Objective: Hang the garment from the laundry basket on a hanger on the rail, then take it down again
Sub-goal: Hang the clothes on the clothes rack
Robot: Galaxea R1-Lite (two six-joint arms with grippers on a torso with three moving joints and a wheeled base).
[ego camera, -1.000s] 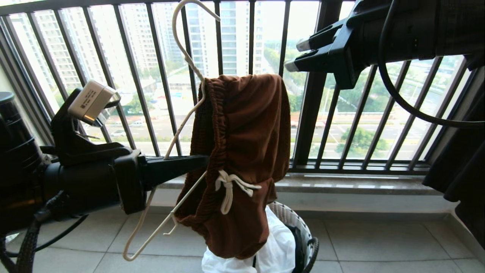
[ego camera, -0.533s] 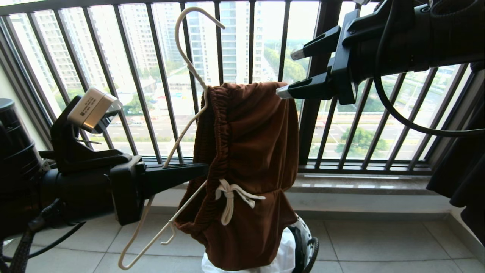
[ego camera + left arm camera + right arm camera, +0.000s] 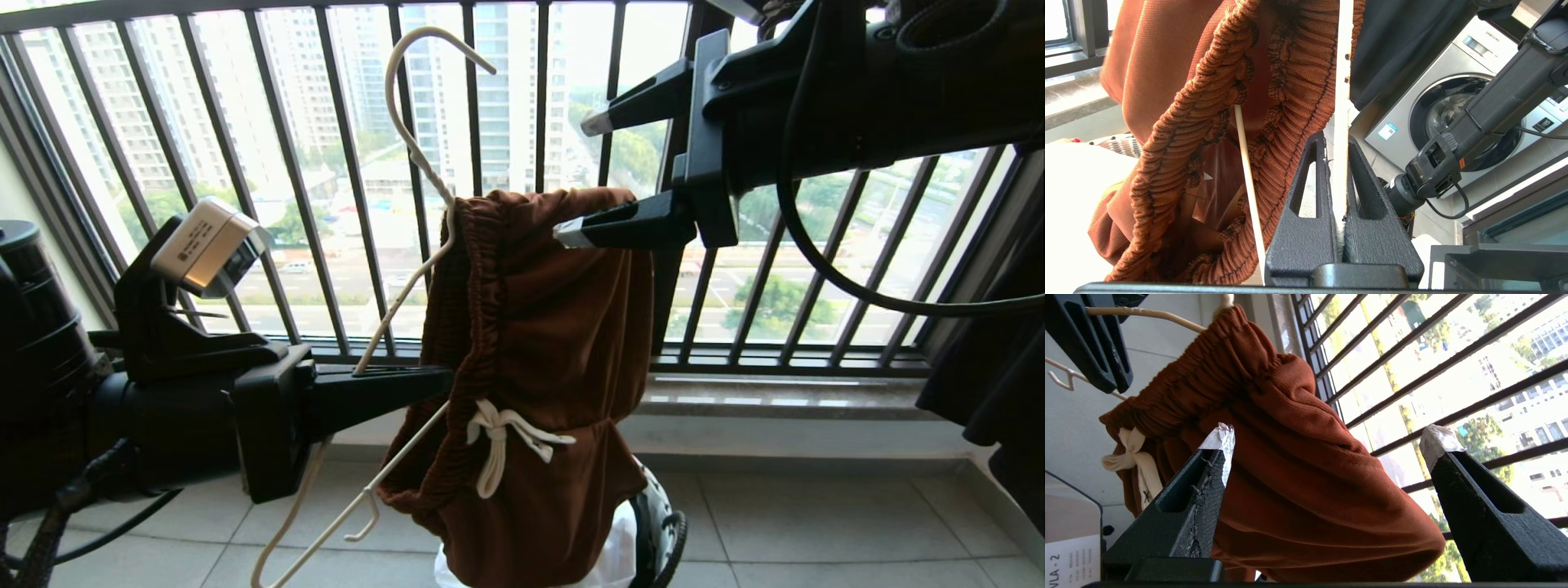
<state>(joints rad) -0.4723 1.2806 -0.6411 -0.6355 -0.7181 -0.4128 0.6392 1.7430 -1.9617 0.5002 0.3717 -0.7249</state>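
Your left gripper (image 3: pixel 1340 171) is clenched on the cream hanger (image 3: pixel 408 269), and the rust-brown shorts (image 3: pixel 539 351) drape over that hanger just past its fingertips. Your right gripper (image 3: pixel 1327 449) is spread wide, one finger in front of the shorts' top fold. Beyond the left gripper, a washing machine (image 3: pixel 1433 110) reads SAMSUNG. The laundry basket (image 3: pixel 661 531) sits below the shorts.

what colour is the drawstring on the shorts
White, tied in a bow against the rust-brown shorts; clearest in the head view.
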